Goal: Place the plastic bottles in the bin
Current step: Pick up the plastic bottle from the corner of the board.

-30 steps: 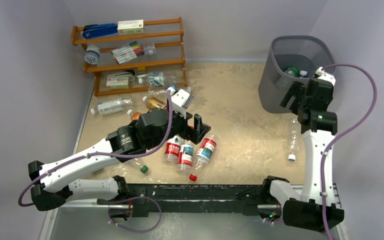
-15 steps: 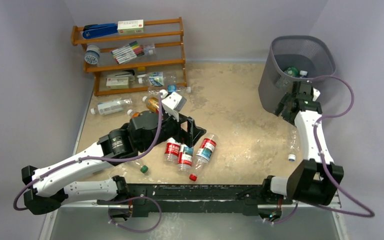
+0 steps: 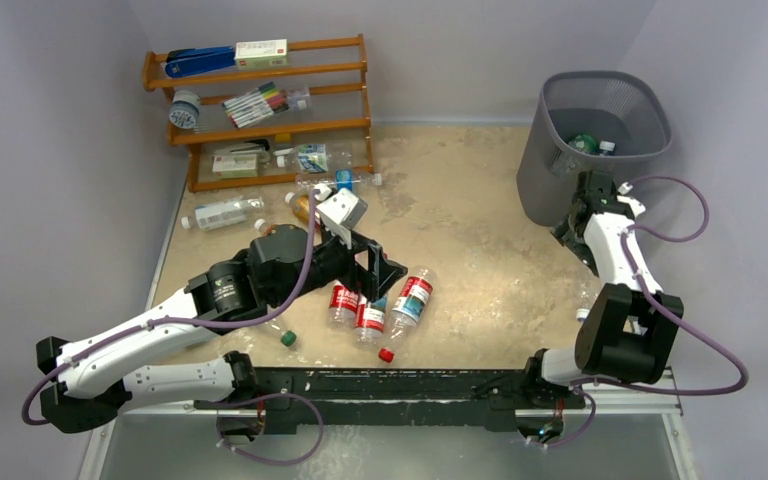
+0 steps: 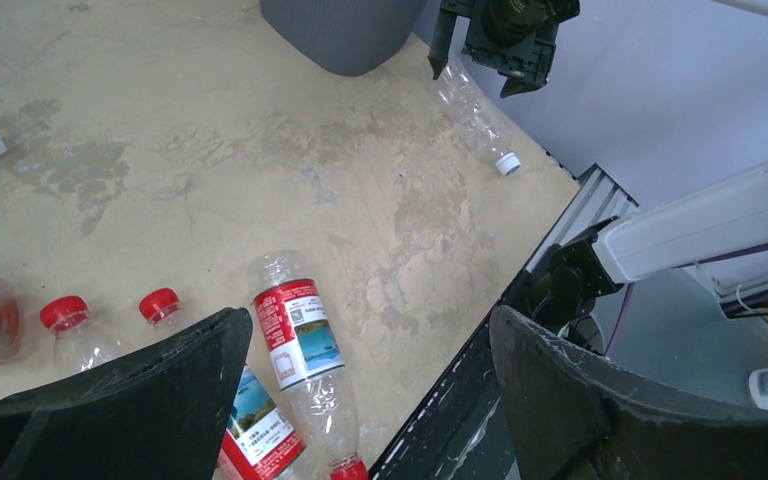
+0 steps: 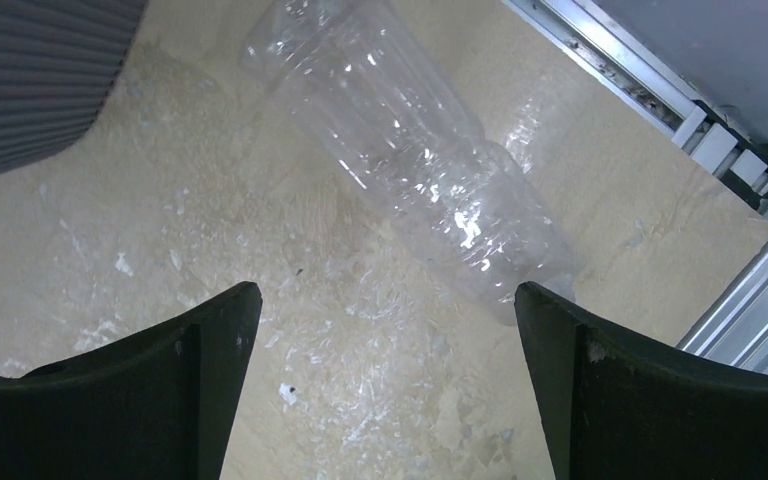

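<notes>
The right end effector (image 5: 380,335) has dropped from the bin (image 3: 550,170) rim to just above the desk (image 5: 160,250), fingers apart and empty, framing a clear bottle (image 5: 410,190) lying just in front of the bin; another pick looks imminent; the left end effector (image 4: 370,400), likewise apart, hangs over red-labelled bottles (image 4: 295,330) near centre.

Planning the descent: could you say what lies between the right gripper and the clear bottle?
Only bare tabletop separates right gripper and clear bottle, per the right wrist view.
</notes>
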